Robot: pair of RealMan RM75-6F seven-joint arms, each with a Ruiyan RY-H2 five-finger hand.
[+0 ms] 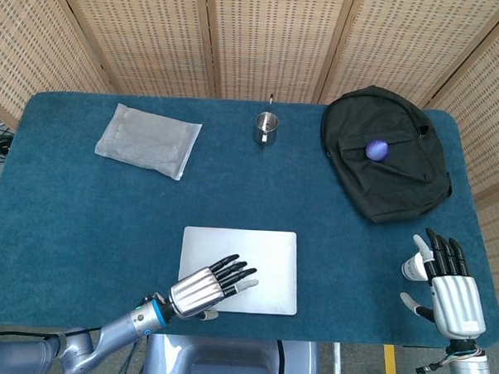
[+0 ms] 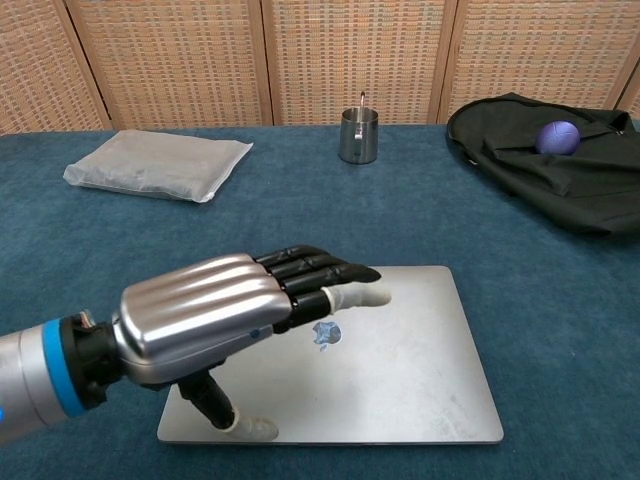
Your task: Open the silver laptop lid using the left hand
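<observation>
The silver laptop (image 1: 259, 258) (image 2: 420, 370) lies closed and flat near the table's front edge. My left hand (image 1: 208, 286) (image 2: 235, 310) hovers over the lid's front left part, fingers stretched out and apart, thumb (image 2: 245, 427) down near the front edge. It holds nothing; whether it touches the lid I cannot tell. My right hand (image 1: 448, 283) hovers open over the front right of the table, well away from the laptop, and shows only in the head view.
A grey padded pouch (image 1: 148, 139) lies at the back left. A metal cup (image 1: 266, 127) stands at the back centre. A black backpack (image 1: 391, 168) with a purple ball (image 1: 376, 149) on it fills the back right. The blue table (image 1: 82, 221) has bare cloth between them.
</observation>
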